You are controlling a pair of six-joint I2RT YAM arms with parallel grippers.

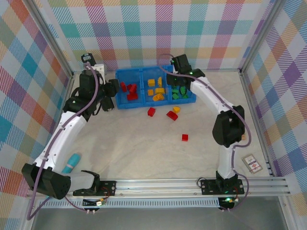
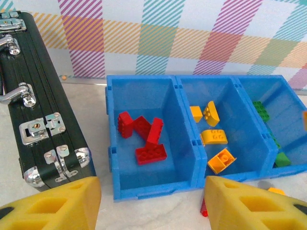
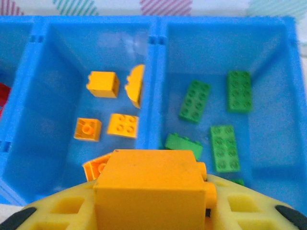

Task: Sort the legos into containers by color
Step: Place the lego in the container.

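Legos (image 1: 184, 137): four loose on the table (image 1: 144, 153), one in hand

Red bricks (image 2: 144, 136) lay in the blue bin's (image 1: 139, 104) left compartment, yellow-orange ones (image 2: 213, 136) in the middle, green ones (image 3: 194, 100) on the right. The right gripper (image 3: 153, 211) clamped a yellow-orange brick (image 3: 148, 184) above the bin. The left gripper (image 2: 153, 206) hung open, empty, near the bin.

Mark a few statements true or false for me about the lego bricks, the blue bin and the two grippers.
1. The right gripper grips a yellow-orange studded plastic brick. True.
2. The left gripper is clamped on a brick. False: its jaws stand apart, empty.
3. Green studded plastic bricks lie in the blue plastic bin's right compartment. True.
4. Every red brick is inside the bin. False: three red plastic bricks lie on the beige table.
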